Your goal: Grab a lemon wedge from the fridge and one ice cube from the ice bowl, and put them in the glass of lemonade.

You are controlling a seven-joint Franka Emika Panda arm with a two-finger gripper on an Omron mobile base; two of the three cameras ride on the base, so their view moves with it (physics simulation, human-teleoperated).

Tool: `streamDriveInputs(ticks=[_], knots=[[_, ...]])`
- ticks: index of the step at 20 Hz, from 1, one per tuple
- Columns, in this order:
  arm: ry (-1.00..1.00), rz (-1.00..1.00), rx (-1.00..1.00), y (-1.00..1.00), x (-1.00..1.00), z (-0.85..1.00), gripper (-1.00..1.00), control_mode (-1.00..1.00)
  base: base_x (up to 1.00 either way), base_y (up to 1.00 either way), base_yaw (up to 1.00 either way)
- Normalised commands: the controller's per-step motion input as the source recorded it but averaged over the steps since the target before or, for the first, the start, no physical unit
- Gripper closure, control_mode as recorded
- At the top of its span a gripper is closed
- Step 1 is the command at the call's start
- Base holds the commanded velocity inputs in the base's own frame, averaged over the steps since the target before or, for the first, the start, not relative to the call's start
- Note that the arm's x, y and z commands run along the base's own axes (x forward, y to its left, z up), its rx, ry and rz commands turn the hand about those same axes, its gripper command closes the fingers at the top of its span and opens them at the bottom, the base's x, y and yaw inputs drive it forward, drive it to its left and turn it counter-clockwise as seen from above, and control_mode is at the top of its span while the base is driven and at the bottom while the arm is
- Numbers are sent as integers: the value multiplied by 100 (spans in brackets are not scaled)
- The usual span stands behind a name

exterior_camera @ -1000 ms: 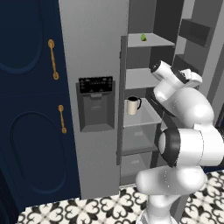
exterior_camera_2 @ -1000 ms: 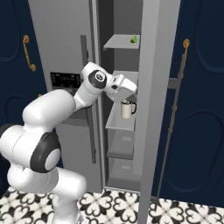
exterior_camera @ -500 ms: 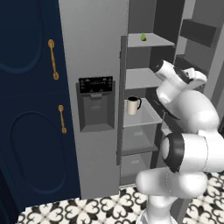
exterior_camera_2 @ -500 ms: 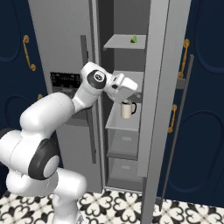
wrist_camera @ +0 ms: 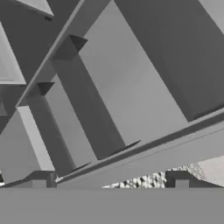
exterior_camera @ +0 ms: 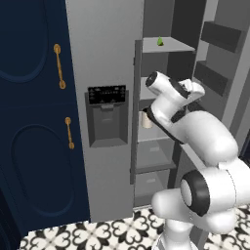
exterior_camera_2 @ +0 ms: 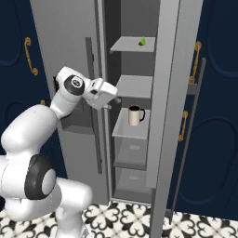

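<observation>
Here the fridge (exterior_camera_2: 69, 42) stands with its right door swung wide, showing grey shelves inside. The gripper (exterior_camera_2: 113, 98) hovers at the left edge of the opening, level with the middle shelf, fingers spread wide and holding nothing. The lemon wedge (exterior_camera_2: 142, 41) sits on the top shelf, toward the far right, well above the gripper. It looks like a small yellow-green pointed piece, sitting alone on the bare shelf. A cream mug (exterior_camera_2: 135, 115) stands on a lower shelf, below and right of the gripper. The likely risk: reaching upward, the hand could strike the shelf edge, or the fingers could nudge the small wedge farther back instead of closing round it.
</observation>
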Motion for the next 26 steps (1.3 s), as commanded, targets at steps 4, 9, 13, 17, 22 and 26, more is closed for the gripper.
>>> streamDriveInputs(ticks=[4,9,13,17,22,26], knots=[[0,45,41,83,0,-47,-100,-100,0,0,0],[6,59,55,70,3,-76,-100,-100,0,0,0],[1,35,38,47,-10,6,-100,-100,0,0,0],[9,0,5,11,-81,94,-100,-100,0,0,0],[2,-1,3,9,-98,69,-100,-100,0,0,0],[0,1,1,0,-100,15,-100,-100,0,0,0]])
